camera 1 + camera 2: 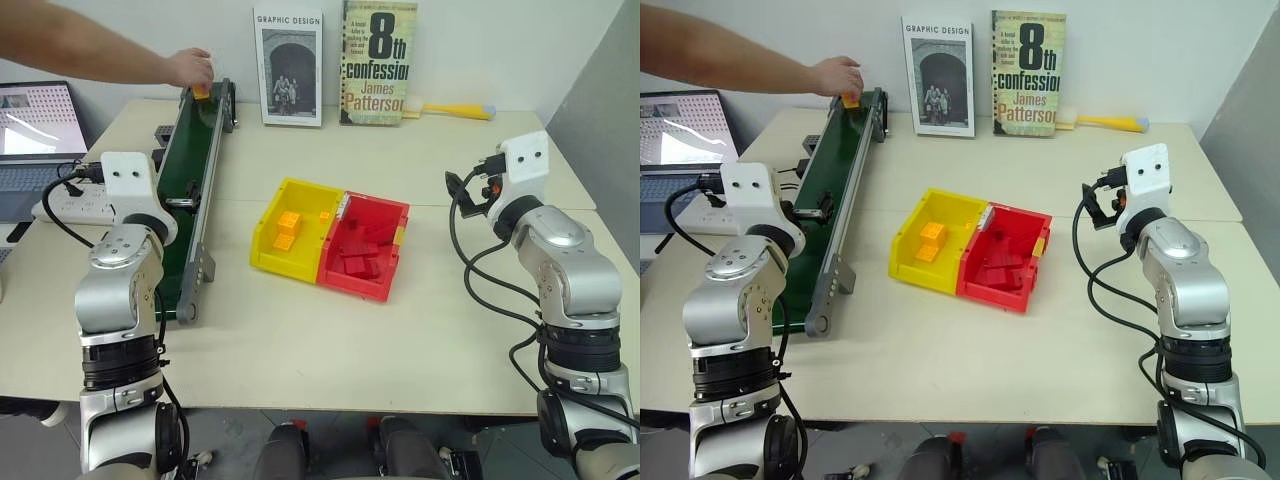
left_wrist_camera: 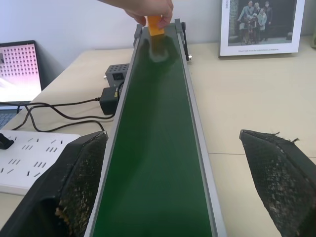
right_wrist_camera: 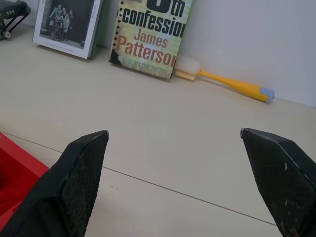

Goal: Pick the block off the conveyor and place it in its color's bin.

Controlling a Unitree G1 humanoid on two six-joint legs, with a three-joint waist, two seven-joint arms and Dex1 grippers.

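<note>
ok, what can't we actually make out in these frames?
- Block: a person's hand covers most of it at the conveyor's far end, so studs and exact seating are hidden.
- Bricks in the yellow bin and red bin: too small to count from the head views.
- Laptop: cut off by the frame edge.

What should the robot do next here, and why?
Probably wait, left gripper open above the near end of the conveyor. A person's hand is on the block at the belt's far end, so there is nothing within reach to grab yet.
</note>
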